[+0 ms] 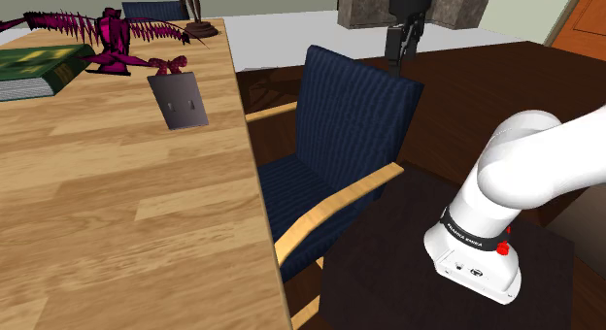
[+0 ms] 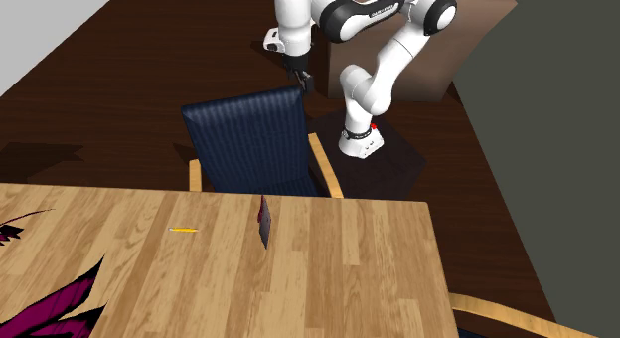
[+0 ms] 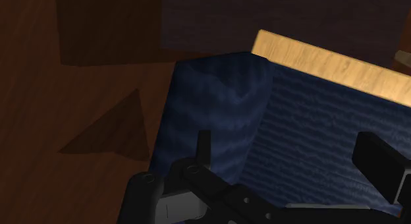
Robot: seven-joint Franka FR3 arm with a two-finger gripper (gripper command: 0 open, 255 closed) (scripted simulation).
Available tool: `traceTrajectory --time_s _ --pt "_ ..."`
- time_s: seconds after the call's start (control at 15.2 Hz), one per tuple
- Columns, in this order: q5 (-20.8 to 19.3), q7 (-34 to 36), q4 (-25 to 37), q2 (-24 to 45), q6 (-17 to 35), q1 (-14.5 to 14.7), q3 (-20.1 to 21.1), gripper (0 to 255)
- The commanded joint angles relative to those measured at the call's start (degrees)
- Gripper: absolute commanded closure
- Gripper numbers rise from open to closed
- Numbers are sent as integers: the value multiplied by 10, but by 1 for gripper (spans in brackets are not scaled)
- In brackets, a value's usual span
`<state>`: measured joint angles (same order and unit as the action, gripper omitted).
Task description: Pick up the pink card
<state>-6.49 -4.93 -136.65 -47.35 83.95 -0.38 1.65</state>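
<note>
Where the wooden counter (image 1: 117,212) spreads across the shoulder view's left, a blue armchair (image 1: 340,134) is drawn up against its edge. Above the chair's backrest the pincer (image 1: 400,45) is hung, released, its fingers (image 3: 379,160) held apart over the blue cloth. The card (image 1: 179,102) is stood upright on the counter, well apart from the pincer, with the chair between them. Its grey face is shown in the shoulder view. In the second exterior view it is seen edge-on as a thin dark sliver, and a small yellow stick (image 2: 183,230) is seen near it.
</note>
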Motion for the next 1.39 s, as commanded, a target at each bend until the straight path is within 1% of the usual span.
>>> traceTrajectory --time_s 0.0,0.33,0.66,0.99,1.32 --pt "0 0 0 0 0 0 0 0" --pt "33 -19 -4 50 101 31 2 0" --pt "66 -44 5 106 195 64 6 0" --pt "99 -75 26 165 281 96 12 0" --pt "134 -111 58 225 356 129 19 0"
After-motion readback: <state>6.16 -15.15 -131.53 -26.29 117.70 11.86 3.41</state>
